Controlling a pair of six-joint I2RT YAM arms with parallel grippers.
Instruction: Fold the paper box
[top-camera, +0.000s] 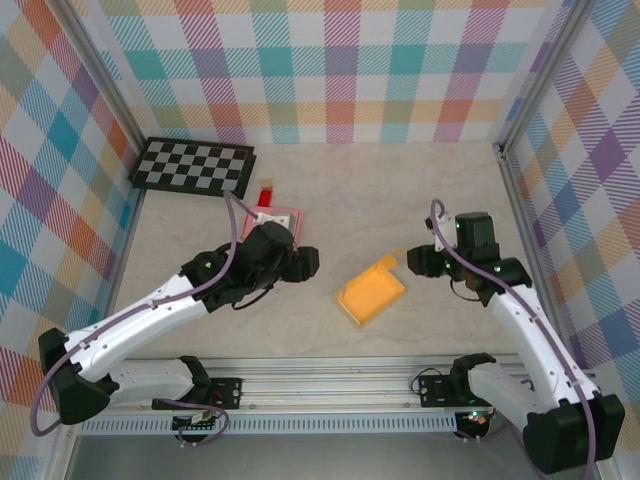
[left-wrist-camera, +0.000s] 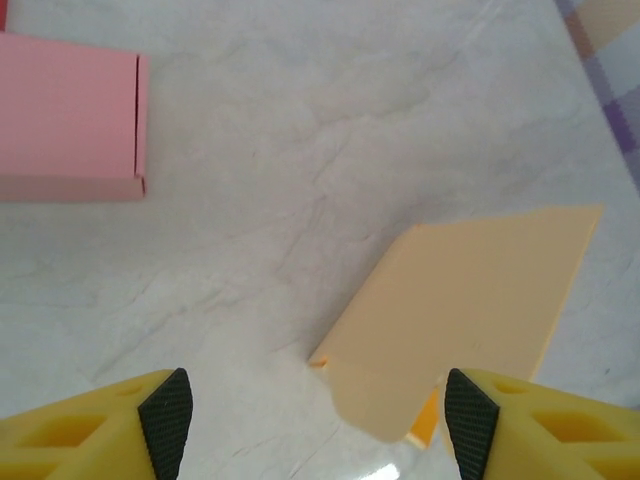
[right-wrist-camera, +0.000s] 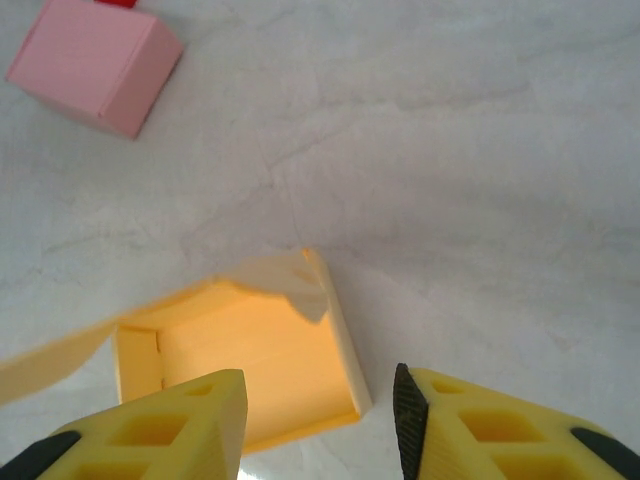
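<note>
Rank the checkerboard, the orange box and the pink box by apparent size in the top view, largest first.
1. checkerboard
2. orange box
3. pink box, though the left arm covers part of it, so its true size against the orange box is unsure.

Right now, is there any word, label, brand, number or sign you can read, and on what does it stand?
None can be read. The orange box, the pink box and the checkerboard show no writing. The red item behind the pink box is too small to tell.
</note>
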